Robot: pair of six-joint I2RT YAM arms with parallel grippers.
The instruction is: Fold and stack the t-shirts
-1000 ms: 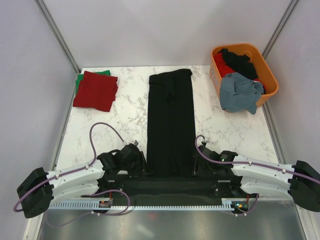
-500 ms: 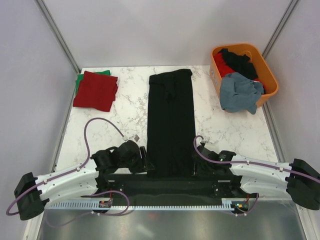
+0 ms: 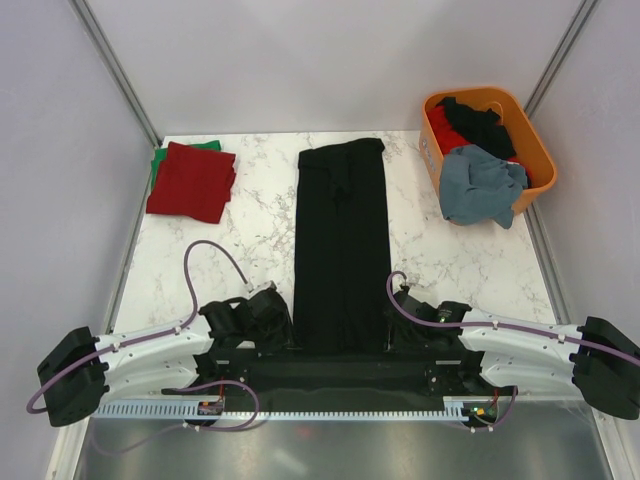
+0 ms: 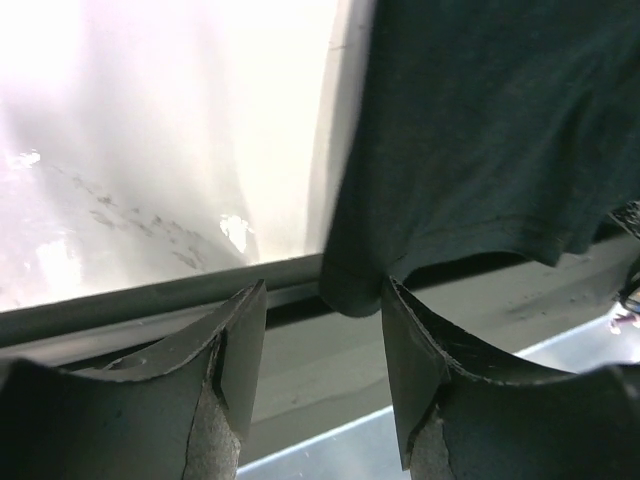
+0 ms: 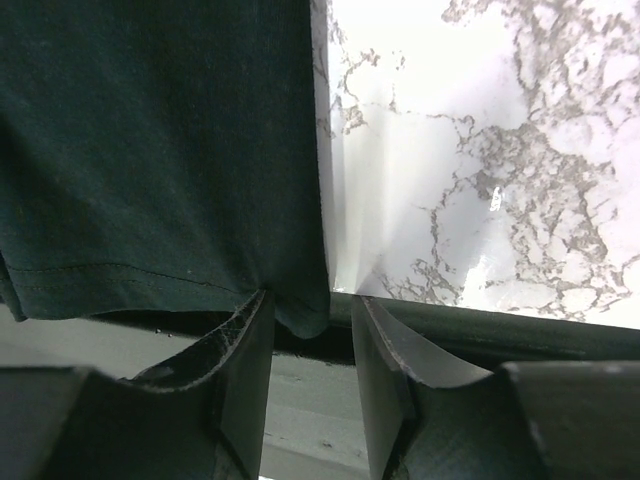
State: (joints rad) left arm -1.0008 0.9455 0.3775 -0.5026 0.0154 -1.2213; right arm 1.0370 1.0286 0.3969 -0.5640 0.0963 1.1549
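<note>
A black t-shirt (image 3: 340,240), folded into a long narrow strip, lies down the middle of the marble table (image 3: 250,230); its near hem hangs over the front edge. My left gripper (image 3: 290,328) is open at the near left corner. In the left wrist view that gripper (image 4: 325,300) has the hem corner (image 4: 355,290) between its jaws, close to the right finger. My right gripper (image 3: 390,328) is open at the near right corner. In the right wrist view that gripper (image 5: 310,305) has the hem corner (image 5: 300,305) between its jaws. A folded dark red t-shirt (image 3: 192,180) lies on a green one (image 3: 158,165) at the far left.
An orange basket (image 3: 545,160) stands at the far right. It holds a black shirt (image 3: 480,120) and a red shirt (image 3: 445,128), and a grey-blue shirt (image 3: 480,185) hangs over its front rim. A dark metal rail (image 5: 520,325) runs along the table's front edge.
The left arm swung out to the left and came back, and its gripper sits at the shirt's near left corner. The right arm has hardly moved.
</note>
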